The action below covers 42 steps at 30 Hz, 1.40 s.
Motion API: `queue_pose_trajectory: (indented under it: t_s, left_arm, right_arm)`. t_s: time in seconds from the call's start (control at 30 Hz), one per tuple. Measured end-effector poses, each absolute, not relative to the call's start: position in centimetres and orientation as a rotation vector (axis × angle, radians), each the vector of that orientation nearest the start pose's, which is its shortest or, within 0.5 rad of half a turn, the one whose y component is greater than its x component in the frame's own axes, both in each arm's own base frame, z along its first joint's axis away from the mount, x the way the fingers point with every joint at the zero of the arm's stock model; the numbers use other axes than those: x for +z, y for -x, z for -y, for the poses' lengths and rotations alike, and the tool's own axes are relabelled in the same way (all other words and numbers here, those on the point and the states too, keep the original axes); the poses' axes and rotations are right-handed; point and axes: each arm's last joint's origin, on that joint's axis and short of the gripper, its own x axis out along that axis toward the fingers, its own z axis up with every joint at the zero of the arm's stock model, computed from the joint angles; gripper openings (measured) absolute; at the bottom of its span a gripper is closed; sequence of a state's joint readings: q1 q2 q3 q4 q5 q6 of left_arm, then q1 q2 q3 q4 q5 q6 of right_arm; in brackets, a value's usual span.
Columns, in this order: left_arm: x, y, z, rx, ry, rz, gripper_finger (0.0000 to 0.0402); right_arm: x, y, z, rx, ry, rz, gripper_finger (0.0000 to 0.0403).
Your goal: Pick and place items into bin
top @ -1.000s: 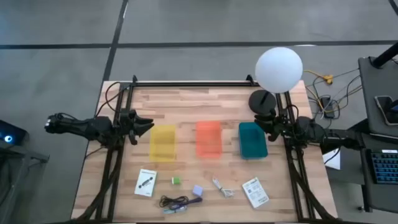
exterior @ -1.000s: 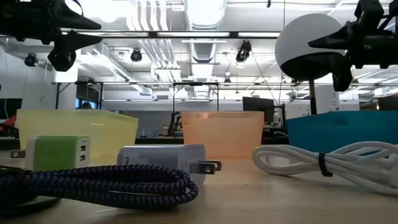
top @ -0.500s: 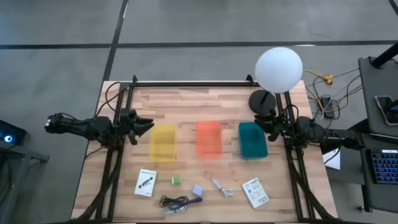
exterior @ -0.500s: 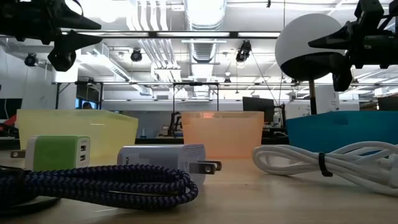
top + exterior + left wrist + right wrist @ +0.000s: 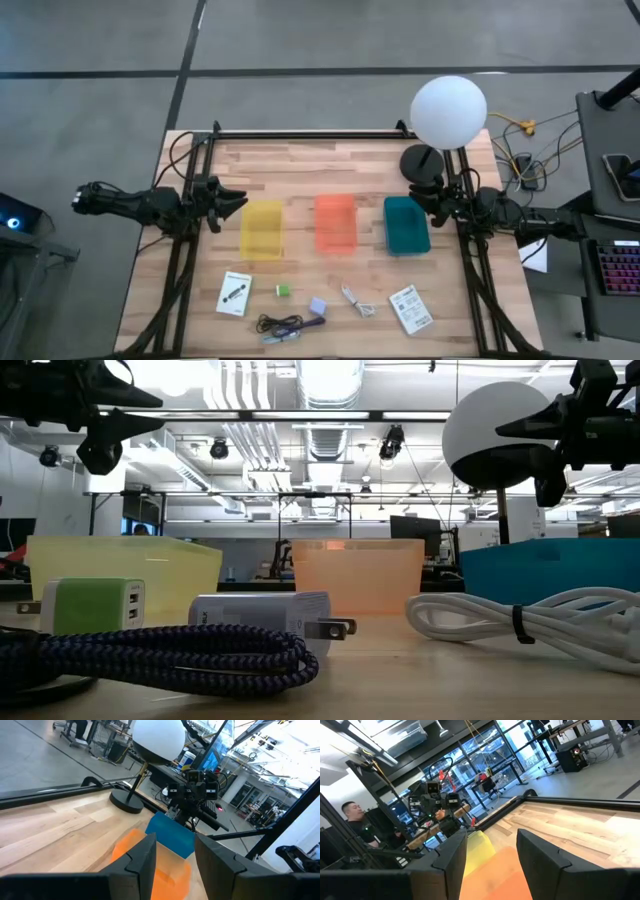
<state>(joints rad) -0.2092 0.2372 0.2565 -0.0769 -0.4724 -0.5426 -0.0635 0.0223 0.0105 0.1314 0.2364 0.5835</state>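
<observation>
The items, among them a green cube point(image 5: 284, 290) and a dark cable point(image 5: 287, 324), lie well in front of the left end effector point(image 5: 232, 205), fingers apart and empty, so it should drop straight over one item, clear of neighbours.

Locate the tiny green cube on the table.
In the high view, the tiny green cube lies on the wooden table in the front row, between the flat white printed packet and the tiny lavender cube, below the yellow bin.
</observation>
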Motion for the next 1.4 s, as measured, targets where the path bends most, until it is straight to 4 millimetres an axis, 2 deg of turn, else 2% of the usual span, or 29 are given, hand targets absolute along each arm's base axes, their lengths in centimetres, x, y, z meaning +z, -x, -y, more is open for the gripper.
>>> queue_pose_trajectory:
  t_s: [0.47,0.53,0.6,0.67,0.73,0.97,1.03,1.17,1.27,1.4]
  left_arm:
    - [22.5,-10.1,0.8,0.271,0.520,0.018,0.0118]
    - [22.5,-10.1,0.8,0.270,0.520,0.018,0.0118]
    - [22.5,-10.1,0.8,0.271,0.520,0.018,0.0118]
    - [22.5,-10.1,0.8,0.270,0.520,0.018,0.0118]
    - [22.5,-10.1,0.8,0.271,0.520,0.018,0.0118]
    - [22.5,-10.1,0.8,0.270,0.520,0.017,0.0118]
    - [22.5,-10.1,0.8,0.270,0.520,0.018,0.0118]
    - [22.5,-10.1,0.8,0.270,0.520,0.018,0.0118]
    - [22.5,-10.1,0.8,0.270,0.520,0.017,0.0118]
    - [22.5,-10.1,0.8,0.270,0.520,0.017,0.0118]
  right_arm:
    - [18.0,-9.6,1.4,-0.291,-0.594,0.239,0.0160]
    - [18.4,-9.5,1.5,-0.303,-0.670,0.302,0.0160]
    - [18.9,-9.4,1.5,-0.262,-0.808,0.374,0.0160]
    - [18.9,-9.6,1.4,-0.218,-0.963,0.373,0.0160]
    - [18.3,-10.2,1.3,-0.174,-1.073,0.292,0.0160]
    - [15.7,-12.2,-0.1,-0.033,-1.234,-0.136,0.0160]
    - [15.4,-12.6,-0.6,0.017,-1.307,-0.211,0.0160]
    - [17.1,-13.8,-1.4,0.070,-1.419,-0.160,0.0159]
    - [19.6,-15.3,-2.1,0.092,-1.451,-0.145,0.0159]
    - [23.7,-17.9,-3.2,0.129,-1.387,-0.131,0.0159]
